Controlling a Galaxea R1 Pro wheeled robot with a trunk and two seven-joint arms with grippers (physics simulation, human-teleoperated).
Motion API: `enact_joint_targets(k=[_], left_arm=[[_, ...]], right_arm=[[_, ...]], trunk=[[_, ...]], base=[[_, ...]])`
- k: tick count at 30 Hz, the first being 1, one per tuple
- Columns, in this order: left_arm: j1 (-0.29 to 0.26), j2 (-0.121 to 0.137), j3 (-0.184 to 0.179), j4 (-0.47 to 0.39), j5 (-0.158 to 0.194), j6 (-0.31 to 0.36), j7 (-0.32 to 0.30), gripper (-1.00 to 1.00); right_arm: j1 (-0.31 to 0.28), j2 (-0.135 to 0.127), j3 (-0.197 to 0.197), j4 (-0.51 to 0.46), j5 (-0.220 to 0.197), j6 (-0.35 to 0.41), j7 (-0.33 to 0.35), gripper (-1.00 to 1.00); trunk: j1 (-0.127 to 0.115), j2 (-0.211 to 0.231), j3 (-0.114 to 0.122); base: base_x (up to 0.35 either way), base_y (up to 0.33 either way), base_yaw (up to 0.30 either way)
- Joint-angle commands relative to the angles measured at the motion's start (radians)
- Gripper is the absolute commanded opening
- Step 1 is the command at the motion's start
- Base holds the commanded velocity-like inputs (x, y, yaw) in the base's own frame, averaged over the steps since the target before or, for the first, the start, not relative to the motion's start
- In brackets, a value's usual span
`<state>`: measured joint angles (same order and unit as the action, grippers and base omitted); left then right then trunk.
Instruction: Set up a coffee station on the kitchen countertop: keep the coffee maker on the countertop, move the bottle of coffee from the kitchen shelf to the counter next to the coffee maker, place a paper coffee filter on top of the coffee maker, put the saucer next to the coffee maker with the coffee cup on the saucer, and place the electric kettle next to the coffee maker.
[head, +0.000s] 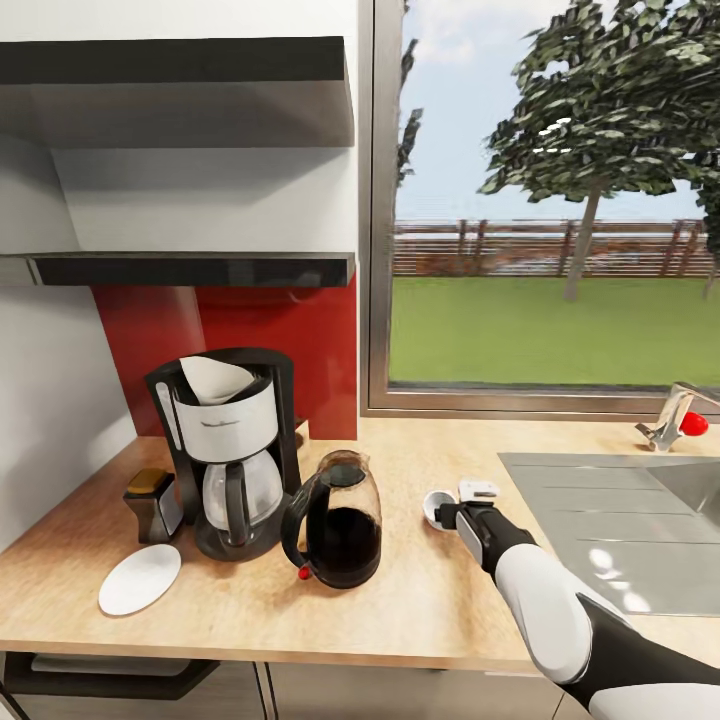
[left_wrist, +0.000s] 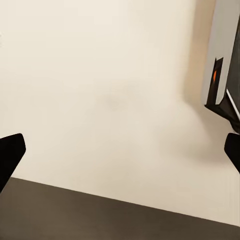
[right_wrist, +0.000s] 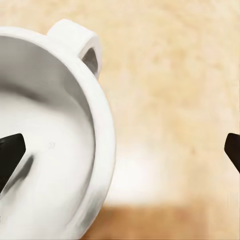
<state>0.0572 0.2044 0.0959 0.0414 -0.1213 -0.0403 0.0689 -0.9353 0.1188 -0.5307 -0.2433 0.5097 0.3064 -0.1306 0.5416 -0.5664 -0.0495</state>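
Note:
The white coffee cup (head: 432, 503) stands on the wooden countertop (head: 420, 590), right of the electric kettle (head: 340, 520). My right gripper (head: 442, 514) is open at the cup. In the right wrist view one fingertip (right_wrist: 10, 156) is inside the cup (right_wrist: 50, 140) and the other is outside its rim; the cup's handle (right_wrist: 75, 42) points away. The black-and-white coffee maker (head: 235, 450) carries a paper filter (head: 215, 378) on top. The bottle of coffee (head: 150, 500) stands left of it, and the white saucer (head: 140, 578) lies in front. My left gripper (left_wrist: 120, 155) is open over a pale surface.
A steel sink (head: 620, 540) with a faucet (head: 675, 415) takes up the counter's right side. Dark wall shelves (head: 180, 270) hang above the coffee maker, above a red backsplash. A window (head: 550, 200) sits behind the counter.

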Motion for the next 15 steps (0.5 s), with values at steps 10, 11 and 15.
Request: enact_joint_targets(k=[10, 11, 15], left_arm=[[-0.001, 0.0, 0.008, 0.002, -0.011, -0.004, 0.003, 1.0], [-0.001, 0.0, 0.008, 0.002, -0.011, -0.004, 0.003, 1.0], [-0.001, 0.0, 0.008, 0.002, -0.011, -0.004, 0.003, 1.0]], right_arm=[[-0.001, 0.001, -0.003, -0.001, 0.004, 0.005, -0.001, -1.0], [-0.001, 0.001, -0.003, -0.001, 0.004, 0.005, -0.001, -1.0], [-0.001, 0.001, -0.003, -0.001, 0.004, 0.005, -0.001, -1.0]], trunk=[[0.0, -0.002, -0.002], [0.0, -0.002, -0.002], [0.0, -0.002, -0.002]], base=[[0.0, 0.0, 0.0], [0.0, 0.0, 0.0], [0.0, 0.0, 0.0]])
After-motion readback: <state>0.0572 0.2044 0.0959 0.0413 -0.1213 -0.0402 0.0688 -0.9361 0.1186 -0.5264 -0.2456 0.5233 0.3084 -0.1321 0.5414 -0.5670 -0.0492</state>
